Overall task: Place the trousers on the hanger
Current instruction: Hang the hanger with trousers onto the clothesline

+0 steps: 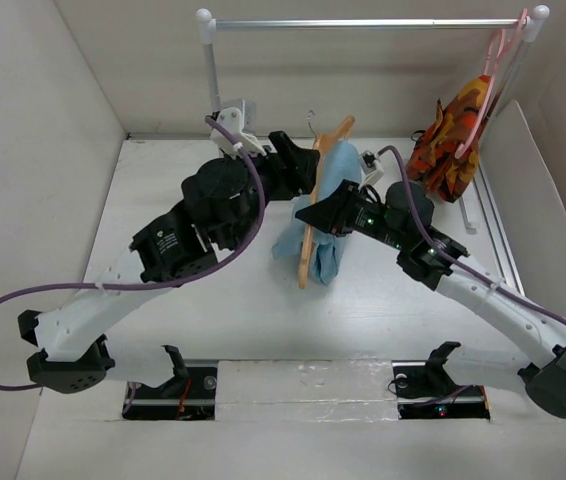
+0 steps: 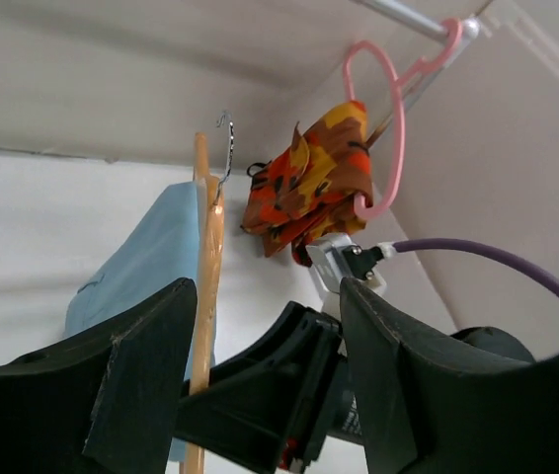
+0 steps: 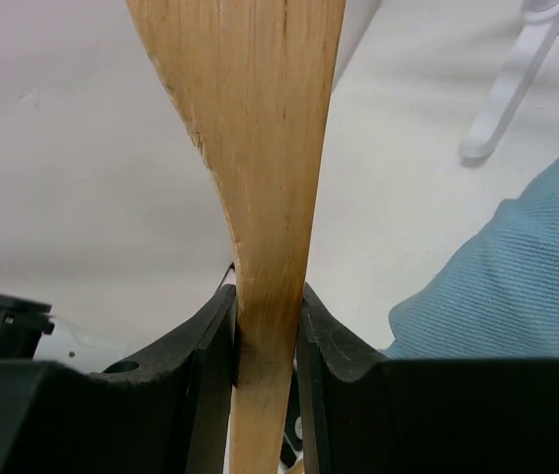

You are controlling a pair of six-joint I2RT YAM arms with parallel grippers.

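Steadiness matters most here, we judge. The right claw (image 3: 268,336) is pinching the wood of the hanger (image 3: 250,148), jaws pressed flat against it, and that grip alone seems to carry the load. The trousers (image 1: 335,190) hang draped across the hanger above the middle of the worktop (image 1: 263,330), with blue cloth showing on both sides of the wooden arm. The left claw (image 2: 265,385) stands spread with nothing between its fingers, just beside the hanger.

To do this step well, we would hold the right wrist motionless and draw the left claw straight away from the cloth. That way no finger catches a fold and drags the trousers off. We would also watch the balance: more cloth seems to lie on one side, so a tilt of the hanger could let it slide.

From above we get the whole layout, with both arms meeting at the hanger and cloth on either side of it. The right wrist view shows what that one cannot: the jaws seated squarely on the wood, with a corner of blue cloth to the right. The left wrist view looks up the hanger to its metal hook (image 2: 226,148). Beyond the hook it shows the patterned garment (image 2: 309,193) on a pink hanger (image 2: 383,128) at the rail (image 2: 408,15).
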